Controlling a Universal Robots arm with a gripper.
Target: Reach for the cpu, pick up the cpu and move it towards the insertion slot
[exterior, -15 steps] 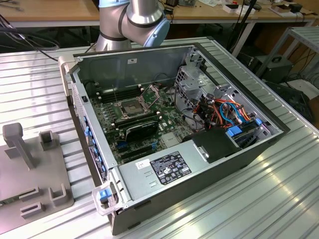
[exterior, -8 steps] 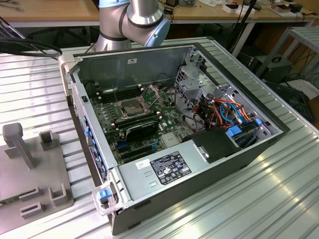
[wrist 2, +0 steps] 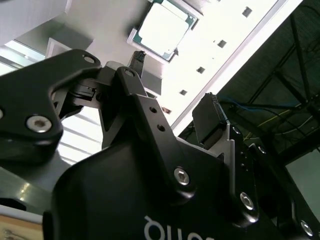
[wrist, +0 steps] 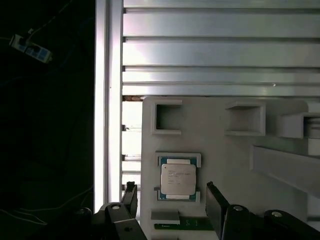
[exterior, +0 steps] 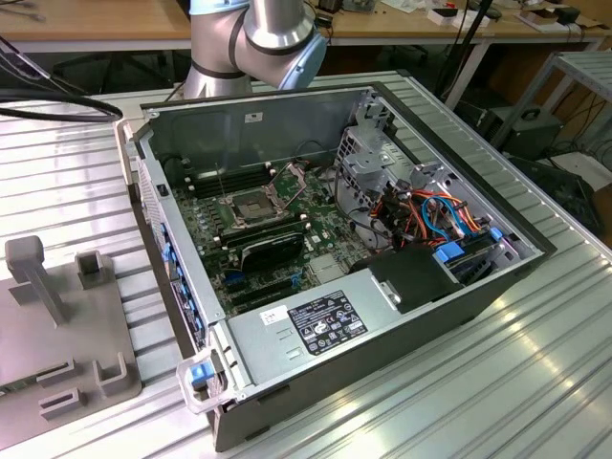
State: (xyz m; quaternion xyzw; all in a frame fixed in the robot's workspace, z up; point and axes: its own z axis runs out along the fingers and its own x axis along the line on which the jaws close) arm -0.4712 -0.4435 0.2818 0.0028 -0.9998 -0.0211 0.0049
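Evidently in the reach step, the black two-fingered gripper (wrist: 171, 194) hung partly open over the small silver-grey square cpu (wrist: 177, 181), seated in its pale grey plastic tray (wrist: 220, 160); grasping would demand centred, level fingers (wrist: 216, 202).

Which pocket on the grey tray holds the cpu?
The framed pocket nearest the open gripper holds the cpu; the two square pockets beyond it are empty.

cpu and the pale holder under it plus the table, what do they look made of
The cpu: likely metal lid, dull silver-grey, matte, with a green circuit-board rim showing. The holder: probably plastic, pale grey, flat even surface without glare. The table: seemingly aluminium, ribbed strips with bright sheen.
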